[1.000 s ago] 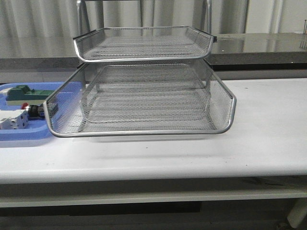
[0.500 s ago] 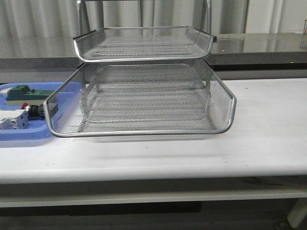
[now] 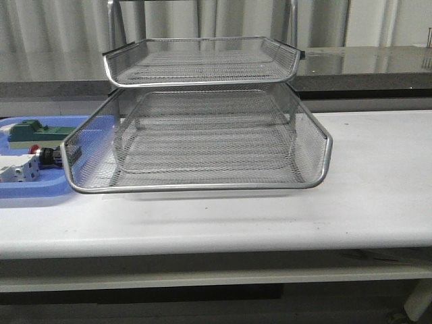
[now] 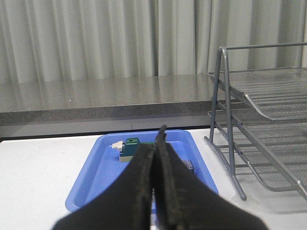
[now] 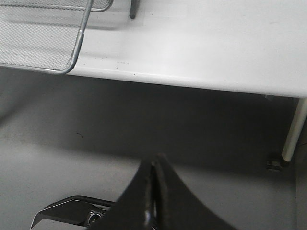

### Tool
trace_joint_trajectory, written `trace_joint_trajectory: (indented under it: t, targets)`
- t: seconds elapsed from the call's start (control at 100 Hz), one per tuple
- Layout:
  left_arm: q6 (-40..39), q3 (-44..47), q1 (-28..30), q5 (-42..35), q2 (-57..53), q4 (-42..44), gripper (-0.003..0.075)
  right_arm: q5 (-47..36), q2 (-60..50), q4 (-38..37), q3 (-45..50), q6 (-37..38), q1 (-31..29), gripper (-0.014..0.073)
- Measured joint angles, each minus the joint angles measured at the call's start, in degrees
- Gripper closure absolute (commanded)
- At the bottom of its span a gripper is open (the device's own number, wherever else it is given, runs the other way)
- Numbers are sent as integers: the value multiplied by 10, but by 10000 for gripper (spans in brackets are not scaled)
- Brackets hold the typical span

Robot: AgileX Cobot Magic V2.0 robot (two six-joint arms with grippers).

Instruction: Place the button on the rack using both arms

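Plainly the task has not got past its opening step: the small push-button with a red cap and black body (image 3: pixel 42 156) lies in the flat blue plastic tray (image 3: pixel 40 189) at the far left of the white desk (image 3: pixel 378 175), just beside a white block with red marks (image 3: pixel 17 170) and near a green block (image 3: pixel 30 131) that sits farther back. The large silver wire-mesh rack (image 3: pixel 202 135) stands in the middle of the desk, its lower tray pulled forward toward the near edge and its upper tray set back above it; nothing is seen lying in either. Neither arm shows in the front view. In the left wrist view the left hand (image 4: pixel 157 139) has its dark fingers pressed together with nothing between them, and it points over the blue tray, with the rack's frame off to one side; the button itself is hidden behind the fingers there. In the right wrist view the right hand (image 5: pixel 154 165) is likewise closed and empty, hanging off the near edge of the desk above the floor, well apart from everything. The next move, as I judge it, falls to the left arm: part the fingers, descend into the blue tray, and close on the button's black body without nudging the white block touching it.
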Motion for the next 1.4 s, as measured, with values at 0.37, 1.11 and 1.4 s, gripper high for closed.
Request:
trace_joint_trajectory:
  t: [0.37, 1.11, 1.4]
  targets:
    - [0, -170, 0, 131, 121, -49, 741, 0, 0, 0, 0, 0, 0, 654]
    - [31, -605, 0, 394, 675, 21, 740, 0, 0, 0, 0, 0, 0, 654]
    - [73, -625, 0, 401, 751, 21, 666, 0, 0, 0, 0, 0, 0, 654]
